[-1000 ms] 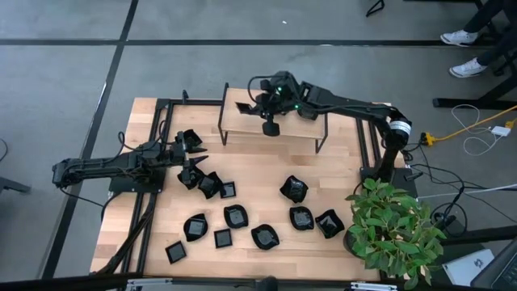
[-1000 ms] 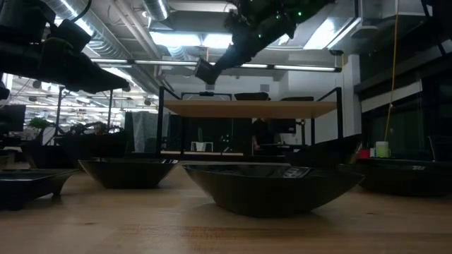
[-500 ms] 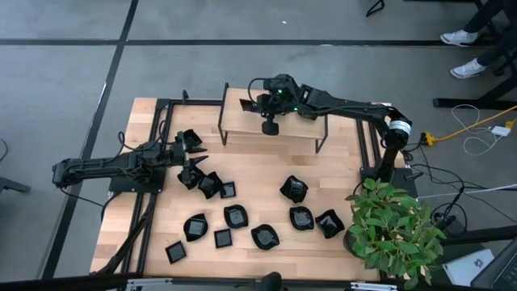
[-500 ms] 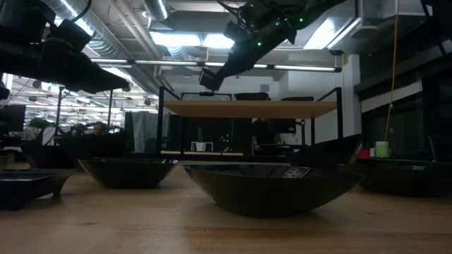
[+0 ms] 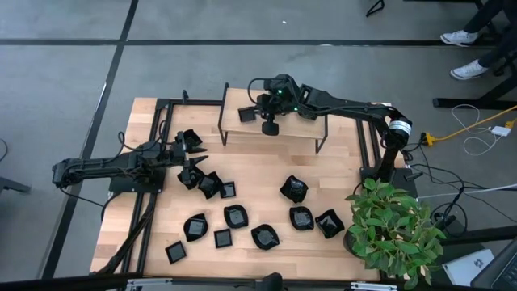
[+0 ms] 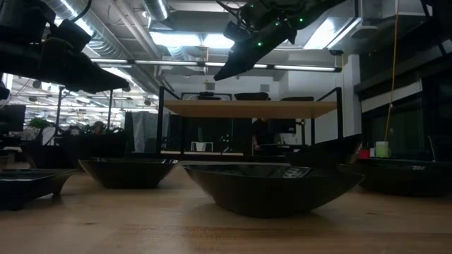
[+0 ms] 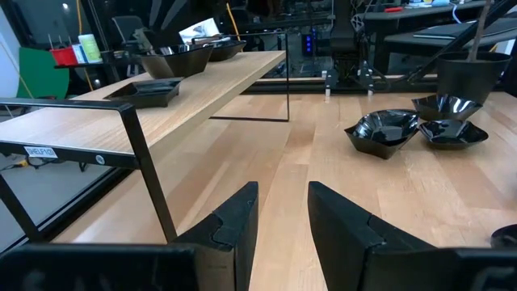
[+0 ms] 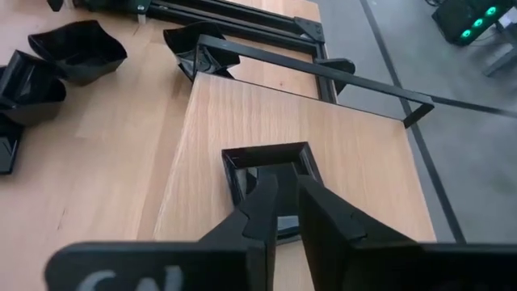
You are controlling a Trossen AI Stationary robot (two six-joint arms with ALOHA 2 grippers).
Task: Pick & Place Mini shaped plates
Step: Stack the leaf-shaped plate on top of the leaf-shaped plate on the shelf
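High view: a change at the left end of the shelf [image 5: 291, 129]. A second ago carried in the right gripper [image 5: 258, 112] clear above the boards; now lying flat on the wood, one square plate [image 5: 246, 114]. Confirmed from the low view: nothing hanging from the right gripper [image 6: 220, 73], which stands clear above the shelf [image 6: 247, 109]. Confirmed again from the right wrist view: the square plate [image 8: 266, 166] resting on the shelf [image 8: 339, 145], with the right gripper [image 8: 287, 184] directly over it, parted by only a narrow gap and gripping nothing. Judged as one placement just finished, leaving a lift clear and a return for the next piece.

Left gripper [image 7: 283, 194] waiting well above the worktop [image 5: 258, 170] beside the nearest cluster, open with a clear gap between the fingers, empty, unchanged over the second.

Count, from above: twelve mini shaped plates [image 5: 235, 215] loose on the worktop, namely four close by the left gripper [image 5: 184, 152], five in the front middle, three toward the potted plant [image 5: 396, 230]. One plate plainly on the shelf; possibly more farther along it, under the right arm, too hidden to count. Two arms, one shelf, one plant.
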